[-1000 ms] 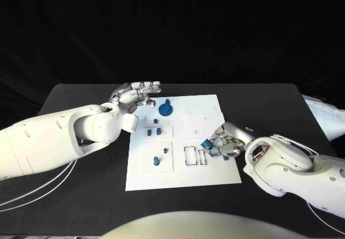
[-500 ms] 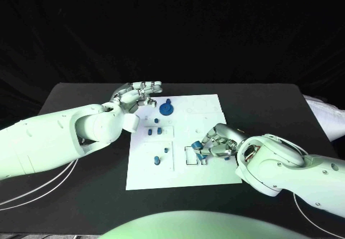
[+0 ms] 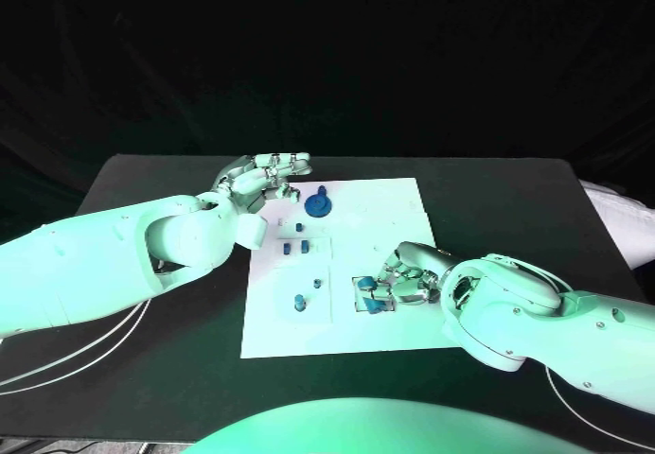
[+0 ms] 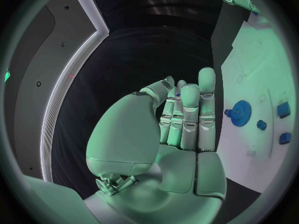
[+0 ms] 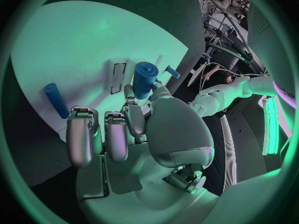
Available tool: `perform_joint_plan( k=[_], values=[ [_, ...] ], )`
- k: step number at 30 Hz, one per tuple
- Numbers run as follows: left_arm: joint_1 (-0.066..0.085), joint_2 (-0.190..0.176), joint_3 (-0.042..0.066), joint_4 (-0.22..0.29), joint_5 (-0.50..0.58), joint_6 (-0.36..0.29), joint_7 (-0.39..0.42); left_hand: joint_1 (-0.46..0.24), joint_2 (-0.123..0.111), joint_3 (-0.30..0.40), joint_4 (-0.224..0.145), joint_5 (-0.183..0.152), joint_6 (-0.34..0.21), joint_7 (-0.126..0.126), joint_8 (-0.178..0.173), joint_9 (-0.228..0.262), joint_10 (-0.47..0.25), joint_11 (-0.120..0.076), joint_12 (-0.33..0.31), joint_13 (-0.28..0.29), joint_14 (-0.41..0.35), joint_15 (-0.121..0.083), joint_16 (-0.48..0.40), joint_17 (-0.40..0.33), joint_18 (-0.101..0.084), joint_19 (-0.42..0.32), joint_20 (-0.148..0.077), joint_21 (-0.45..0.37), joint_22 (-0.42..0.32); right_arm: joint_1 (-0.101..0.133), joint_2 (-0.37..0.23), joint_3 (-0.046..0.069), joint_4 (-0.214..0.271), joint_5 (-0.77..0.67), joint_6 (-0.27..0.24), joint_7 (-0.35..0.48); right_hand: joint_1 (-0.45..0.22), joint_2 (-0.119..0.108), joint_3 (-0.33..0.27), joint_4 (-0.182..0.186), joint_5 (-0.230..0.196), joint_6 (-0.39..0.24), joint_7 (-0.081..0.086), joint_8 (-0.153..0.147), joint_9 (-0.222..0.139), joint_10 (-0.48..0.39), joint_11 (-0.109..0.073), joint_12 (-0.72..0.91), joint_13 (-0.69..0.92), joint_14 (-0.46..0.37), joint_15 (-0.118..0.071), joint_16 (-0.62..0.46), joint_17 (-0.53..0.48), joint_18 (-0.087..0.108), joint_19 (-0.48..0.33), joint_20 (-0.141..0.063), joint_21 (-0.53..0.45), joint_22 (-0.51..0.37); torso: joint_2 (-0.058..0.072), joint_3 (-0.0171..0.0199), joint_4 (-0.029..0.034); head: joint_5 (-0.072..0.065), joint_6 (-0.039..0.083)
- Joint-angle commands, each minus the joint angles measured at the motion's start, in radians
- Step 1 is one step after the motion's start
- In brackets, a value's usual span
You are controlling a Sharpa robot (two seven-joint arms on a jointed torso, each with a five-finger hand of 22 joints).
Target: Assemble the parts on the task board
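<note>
Holding blue cylinder (image 5: 144, 79) (perhaps pinched), right hand (image 3: 398, 282).

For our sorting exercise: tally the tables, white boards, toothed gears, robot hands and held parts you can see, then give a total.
Table: 1
White board: 1
Blue gear: 1
Robot hands: 2, left hand, right hand
Held part: 1, blue cylinder, in the right hand
Total: 6
</note>
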Motion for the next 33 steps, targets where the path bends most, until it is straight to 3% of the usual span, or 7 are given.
perform_joint_plan(
  k=[1, 11, 18, 21, 25, 31, 33],
  values=[
    [0.0, 0.001, 0.001, 0.003, -0.006, 0.02, 0.003, 0.006, 0.005, 0.0, -0.009, 0.002, -0.005, 0.001, 0.006, -0.001, -0.006, 0.001, 0.005, 0.001, -0.007, 0.001, -0.006, -0.001, 0.015, -0.004, -0.002, -0.006, -0.001, -0.001, 0.002, 0.0, -0.001, -0.058, 0.031, -0.017, -0.021, 0.002, -0.016, 0.0, -0.023, 0.016, -0.01, 0.001, 0.004, 0.007, -0.002, -0.009, 0.006, 0.093, -0.008, 0.003, 0.199, -0.007, 0.015, -0.005, 0.003, 0.003, 0.0, 0.0011, -0.0011, 0.003, -0.001],
    [0.0, 0.001, 0.001, 0.003, -0.006, 0.021, 0.0, 0.006, 0.004, -0.001, -0.01, 0.002, -0.006, 0.002, 0.007, -0.001, -0.007, 0.002, 0.006, 0.001, -0.008, 0.001, -0.007, -0.005, 0.015, -0.006, -0.002, -0.011, -0.004, -0.001, 0.002, 0.0, -0.004, -0.136, 0.005, -0.02, -0.14, 0.0, -0.125, 0.002, -0.335, 0.005, -0.008, -0.004, 0.032, -0.009, 0.0, -0.075, -0.027, 0.091, -0.007, -0.003, 0.189, -0.005, 0.01, -0.006, -0.006, -0.009, 0.0, 0.0015, -0.0014, 0.003, -0.001],
    [0.0, 0.001, 0.001, 0.002, -0.006, 0.024, -0.001, 0.005, 0.004, -0.002, -0.01, 0.002, -0.008, 0.003, 0.006, -0.001, -0.009, 0.003, 0.007, 0.001, -0.01, 0.001, -0.009, -0.009, 0.015, -0.007, -0.002, -0.013, -0.006, -0.001, -0.001, 0.0, 0.007, -0.155, 0.004, -0.016, -0.11, -0.014, -0.132, -0.01, -0.336, 0.004, -0.008, -0.005, 0.041, -0.008, 0.0, -0.08, -0.027, 0.091, -0.007, -0.003, 0.189, -0.005, 0.011, -0.005, -0.006, -0.008, 0.0, 0.0017, -0.0015, 0.004, -0.003],
    [0.0, 0.001, 0.001, 0.002, -0.006, 0.024, -0.002, 0.005, 0.004, -0.002, -0.01, 0.002, -0.008, 0.003, 0.006, -0.001, -0.009, 0.003, 0.007, 0.001, -0.01, 0.001, -0.009, -0.009, 0.015, -0.007, -0.002, -0.013, -0.006, -0.002, -0.003, 0.0, 0.01, -0.159, 0.012, -0.014, -0.023, -0.017, -0.117, -0.054, -0.308, 0.004, -0.009, -0.005, 0.048, -0.005, -0.001, -0.079, -0.023, 0.092, -0.008, -0.002, 0.191, -0.005, 0.012, -0.006, -0.005, -0.005, 0.0, 0.0015, -0.0005, 0.003, -0.004],
    [0.0, 0.001, 0.001, 0.001, -0.006, 0.026, -0.003, 0.005, 0.004, -0.002, -0.01, 0.002, -0.008, 0.003, 0.006, -0.001, -0.01, 0.003, 0.007, 0.001, -0.011, 0.002, -0.01, -0.011, 0.016, -0.008, -0.001, -0.017, -0.009, -0.003, -0.004, 0.0, 0.014, -0.164, 0.031, -0.009, 0.078, -0.015, -0.094, -0.119, -0.334, 0.003, -0.008, -0.005, 0.056, -0.004, -0.001, -0.082, -0.022, 0.092, -0.008, 0.0, 0.195, -0.006, 0.013, -0.006, -0.003, -0.001, 0.0, 0.0011, -0.0009, 0.003, -0.006],
    [0.0, 0.001, 0.001, 0.001, -0.006, 0.027, -0.004, 0.005, 0.004, -0.002, -0.01, 0.002, -0.008, 0.003, 0.006, -0.001, -0.01, 0.003, 0.007, 0.001, -0.011, 0.002, -0.01, -0.011, 0.016, -0.008, -0.001, -0.017, -0.009, -0.004, -0.008, 0.0, 0.016, -0.178, 0.019, -0.007, 0.133, -0.005, -0.073, -0.161, -0.366, 0.004, -0.007, -0.005, 0.063, -0.003, -0.001, -0.084, -0.02, 0.093, -0.008, 0.003, 0.2, -0.007, 0.015, -0.006, -0.001, 0.004, 0.0, 0.0012, -0.0021, 0.002, -0.006],
    [0.0, 0.002, 0.001, 0.001, -0.006, 0.027, -0.004, 0.005, 0.004, -0.002, -0.01, 0.002, -0.008, 0.003, 0.006, -0.001, -0.01, 0.003, 0.007, 0.001, -0.011, 0.002, -0.01, -0.011, 0.016, -0.008, -0.001, -0.017, -0.009, -0.004, -0.02, 0.0, 0.022, -0.173, -0.013, -0.002, 0.119, 0.008, -0.07, -0.152, -0.323, -0.001, -0.005, -0.01, 0.064, -0.001, 0.001, -0.076, -0.014, 0.093, -0.006, 0.002, 0.199, -0.007, 0.014, -0.005, -0.001, 0.004, -0.001, 0.0012, -0.0026, 0.001, -0.003]
  ],
)
